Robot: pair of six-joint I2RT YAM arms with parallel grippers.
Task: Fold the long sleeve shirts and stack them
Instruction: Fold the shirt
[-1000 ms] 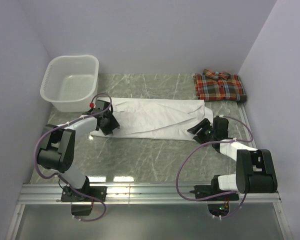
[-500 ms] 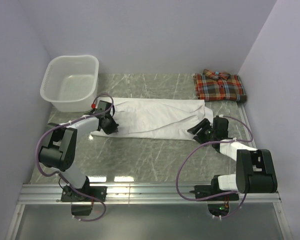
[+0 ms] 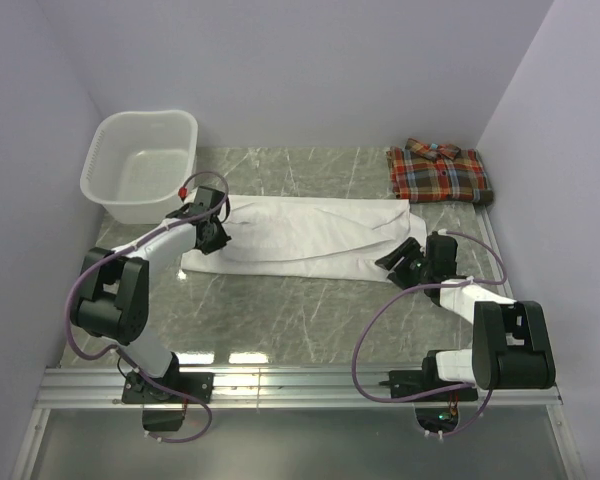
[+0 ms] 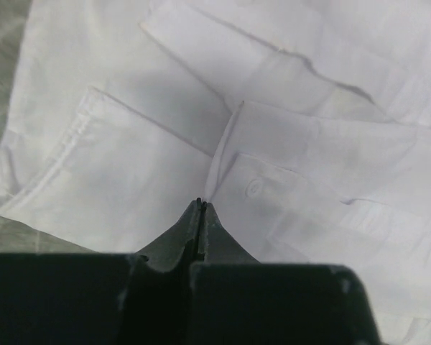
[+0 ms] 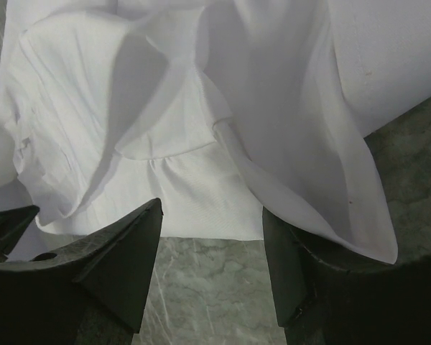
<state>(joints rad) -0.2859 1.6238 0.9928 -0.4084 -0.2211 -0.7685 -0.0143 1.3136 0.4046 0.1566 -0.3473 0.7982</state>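
Left tool (image 4: 202, 204) closed, tips at white shirt (image 3: 310, 235); right tool (image 5: 212, 210) open at its edge; plaid shirt (image 3: 438, 175) folded, apart.

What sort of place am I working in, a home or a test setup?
Likely a lab test cell: plain walls box in the table, two robot arms are bolted to a metal rail, and a laundry basket sits as a prop.
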